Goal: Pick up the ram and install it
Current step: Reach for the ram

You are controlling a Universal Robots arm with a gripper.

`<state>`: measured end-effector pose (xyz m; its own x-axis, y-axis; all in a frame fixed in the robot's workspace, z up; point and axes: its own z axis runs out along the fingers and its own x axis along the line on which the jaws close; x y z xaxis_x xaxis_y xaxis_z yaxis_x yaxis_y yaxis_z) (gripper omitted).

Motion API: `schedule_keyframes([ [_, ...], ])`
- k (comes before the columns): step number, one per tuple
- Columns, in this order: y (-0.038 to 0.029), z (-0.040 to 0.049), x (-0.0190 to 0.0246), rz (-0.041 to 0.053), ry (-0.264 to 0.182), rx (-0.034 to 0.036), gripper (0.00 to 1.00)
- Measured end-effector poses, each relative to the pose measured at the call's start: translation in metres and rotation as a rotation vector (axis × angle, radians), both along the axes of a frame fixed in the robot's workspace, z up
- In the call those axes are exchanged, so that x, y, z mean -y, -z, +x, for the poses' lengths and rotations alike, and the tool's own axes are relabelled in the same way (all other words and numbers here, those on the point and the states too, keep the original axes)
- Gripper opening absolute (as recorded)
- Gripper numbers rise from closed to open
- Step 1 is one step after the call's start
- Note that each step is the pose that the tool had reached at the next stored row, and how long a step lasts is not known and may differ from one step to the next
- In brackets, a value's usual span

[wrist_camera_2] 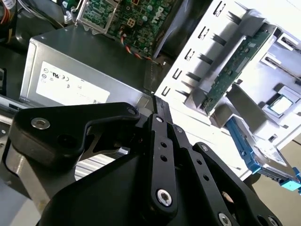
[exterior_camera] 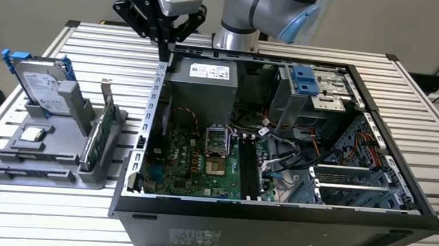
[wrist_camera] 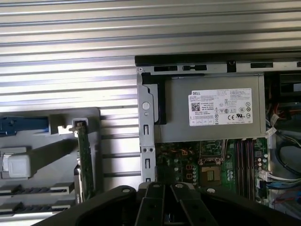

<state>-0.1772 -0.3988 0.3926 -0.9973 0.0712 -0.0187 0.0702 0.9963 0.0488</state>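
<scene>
Exterior view: closed end effector (exterior_camera: pixel 163 56) hangs over the computer case (exterior_camera: pixel 157 96) wall edge.

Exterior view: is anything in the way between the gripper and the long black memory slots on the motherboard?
Nothing visible covers them. The memory slots lie open from above. The gripper hangs over the case wall, and the grey power supply sits between them, seemingly lower than it. Loose cables lie beside the slots.

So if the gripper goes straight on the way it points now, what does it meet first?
The gripper would probably meet the case wall at its top edge, just beside the power supply; depth is unclear.
</scene>
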Motion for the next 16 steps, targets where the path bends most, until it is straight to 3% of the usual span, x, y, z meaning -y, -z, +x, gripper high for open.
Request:
schedule_keyframes([
  [16, -0.0001, -0.0132, 0.0000, -0.0001, 0.000, -0.0001, 0.00],
])
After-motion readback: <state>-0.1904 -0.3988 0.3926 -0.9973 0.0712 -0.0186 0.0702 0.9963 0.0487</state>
